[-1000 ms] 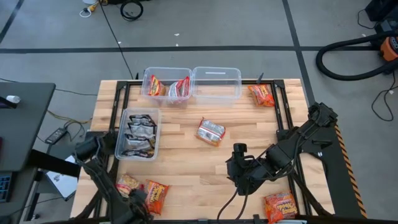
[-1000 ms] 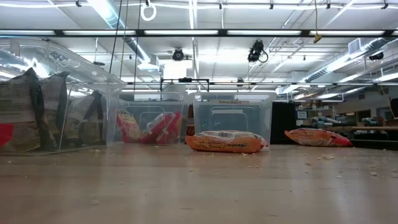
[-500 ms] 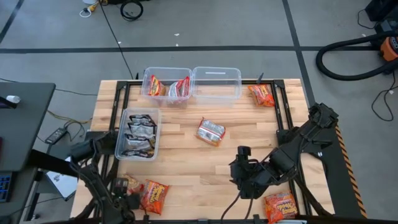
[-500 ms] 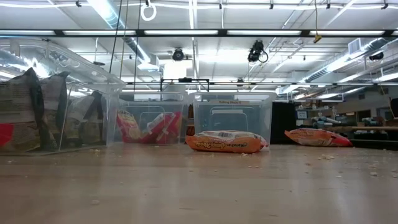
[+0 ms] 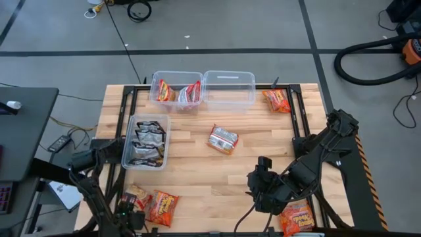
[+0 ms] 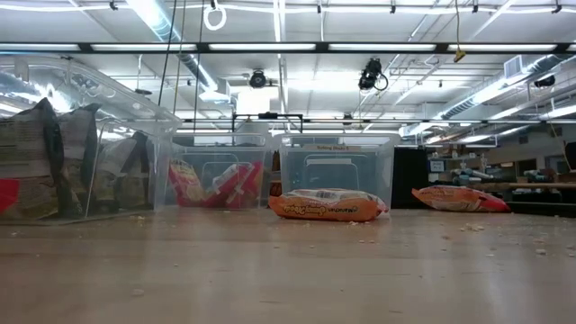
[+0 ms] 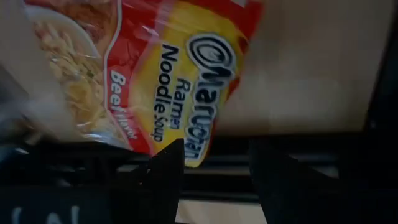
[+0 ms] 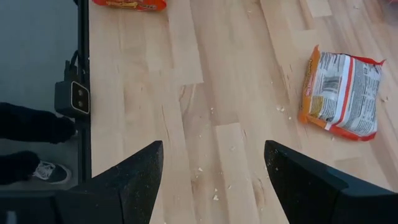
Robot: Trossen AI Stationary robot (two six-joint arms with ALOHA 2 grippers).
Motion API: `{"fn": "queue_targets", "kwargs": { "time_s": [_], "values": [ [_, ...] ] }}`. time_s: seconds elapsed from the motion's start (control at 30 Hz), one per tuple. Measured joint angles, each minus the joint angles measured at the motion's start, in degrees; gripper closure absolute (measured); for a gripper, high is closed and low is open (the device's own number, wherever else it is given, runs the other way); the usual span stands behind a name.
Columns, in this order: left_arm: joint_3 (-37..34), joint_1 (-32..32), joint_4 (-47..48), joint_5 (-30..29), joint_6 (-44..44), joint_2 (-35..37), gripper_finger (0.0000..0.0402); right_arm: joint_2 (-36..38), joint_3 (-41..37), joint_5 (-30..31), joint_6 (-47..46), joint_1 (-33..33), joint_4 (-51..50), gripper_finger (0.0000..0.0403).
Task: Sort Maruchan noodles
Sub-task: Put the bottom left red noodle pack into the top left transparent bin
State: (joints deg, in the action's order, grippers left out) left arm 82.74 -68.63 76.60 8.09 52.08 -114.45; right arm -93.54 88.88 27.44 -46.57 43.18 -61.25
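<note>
While unheld, beef packet (image 7: 143,74) just beyond left pincer (image 7: 214,168).

Setting: we read this as a robotics lab or workshop hall.
Floor: grey concrete (image 5: 217,26) with dark taped lines.
Ceiling: we see long strip lights (image 6: 270,47), exposed ducts and hanging cables in the low view.
Bench: wooden table (image 5: 197,174) on a black metal frame, 2 arms mounted at its left and right sides.
Surroundings: orange shop vacuum with black hose (image 5: 368,56), loose floor cables, a dark side desk (image 5: 23,125).
Background: shelving and benches far behind.
</note>
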Motion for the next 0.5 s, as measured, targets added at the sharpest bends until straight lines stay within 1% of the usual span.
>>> {"fn": "queue_targets", "kwargs": {
  "time_s": [0.13, 0.23, 0.37, 0.47, 0.5],
  "values": [
    [-3.3, 0.12, -2.72, 1.69, 1.83, 0.08, 0.0227, 0.0, 0.0, 0.09, 0.06, -0.19, 0.06, 0.0119],
    [-5.31, 0.25, -4.81, 1.53, 3.07, 0.3, 0.0228, 0.0, 0.0, 0.02, -0.02, -0.55, 0.16, 0.0119],
    [-6.3, 0.18, -7.11, -3.1, 2.74, 0.48, 0.0228, 0.0, 0.0, 0.0, -0.42, -0.55, 1.0, 0.0119],
    [-6.4, 0.1, -9.89, -6.81, -0.46, 0.49, 0.0229, 0.0, 0.0, -0.06, -0.42, -0.55, 2.11, 0.0119],
    [-6.44, -0.06, -10.71, -9.25, -0.21, 0.41, 0.023, 0.0, 0.0, -0.17, -0.42, -0.55, 2.51, 0.0119]
  ]
}}
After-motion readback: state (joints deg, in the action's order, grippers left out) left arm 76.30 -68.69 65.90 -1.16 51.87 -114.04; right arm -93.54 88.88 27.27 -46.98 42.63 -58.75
